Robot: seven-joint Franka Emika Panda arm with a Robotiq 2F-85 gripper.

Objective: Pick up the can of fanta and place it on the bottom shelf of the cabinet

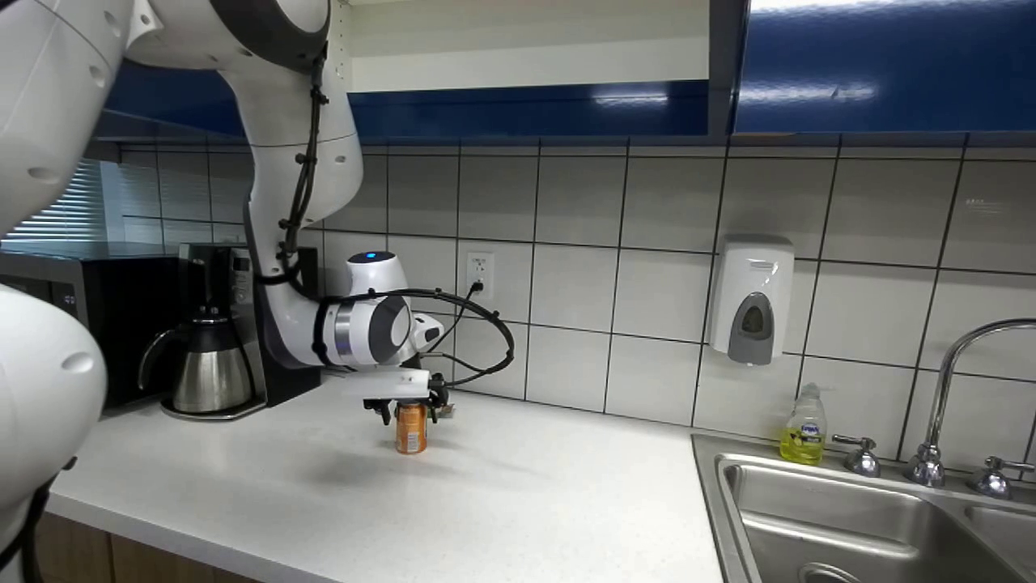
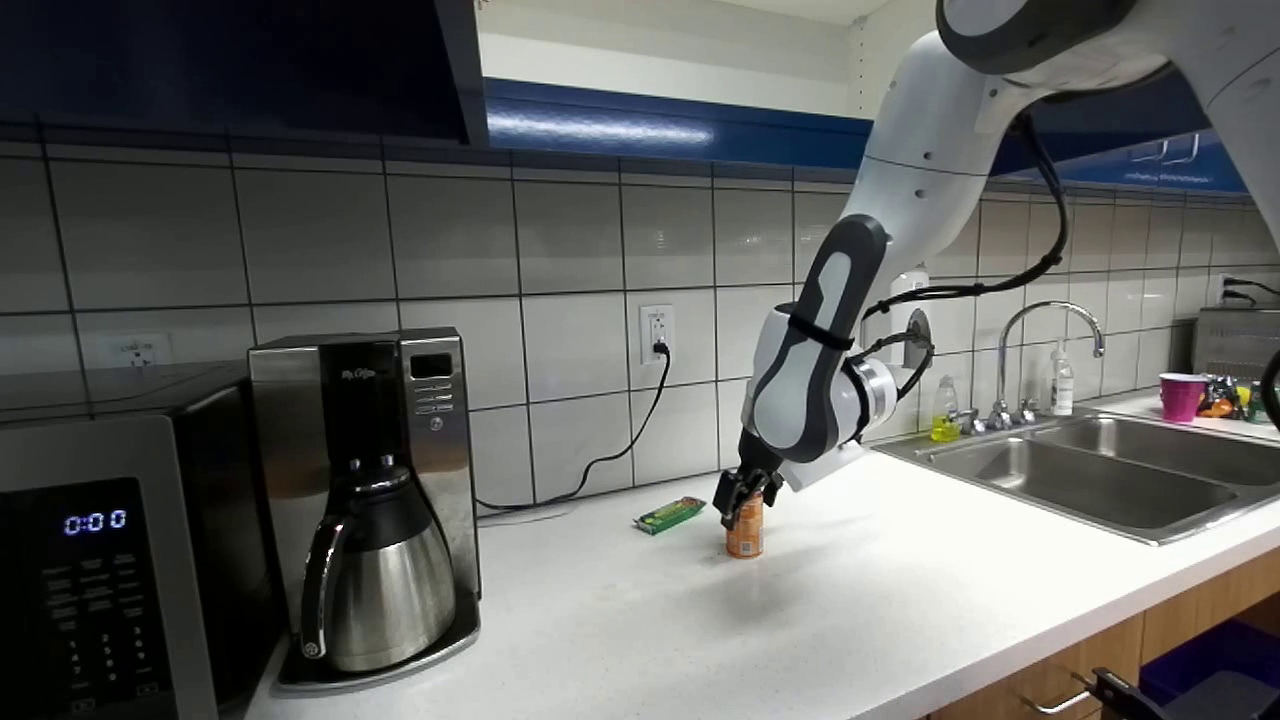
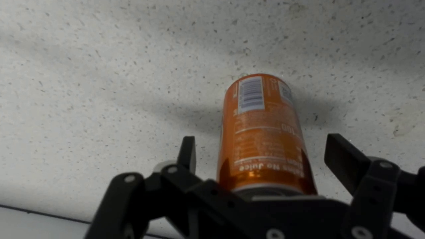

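The orange can of fanta (image 1: 411,433) stands upright on the white counter, and it also shows in an exterior view (image 2: 745,535) and in the wrist view (image 3: 262,132). My gripper (image 3: 260,146) is open and lowered over the can's top. One finger is on each side of the can, with a visible gap at both sides. The gripper also shows in both exterior views (image 1: 409,416) (image 2: 750,505). The open wall cabinet shows its white interior (image 1: 530,48) (image 2: 660,45) above a glossy dark-blue lower edge (image 1: 526,113). The top surface of its bottom shelf is hidden behind that edge.
A flat green packet (image 2: 670,515) lies behind the can. A coffee maker with a steel pot (image 2: 390,590) and a microwave (image 2: 100,560) stand at one end. A sink (image 1: 834,502) with faucet is at the other. The cabinet's blue edge overhangs the counter.
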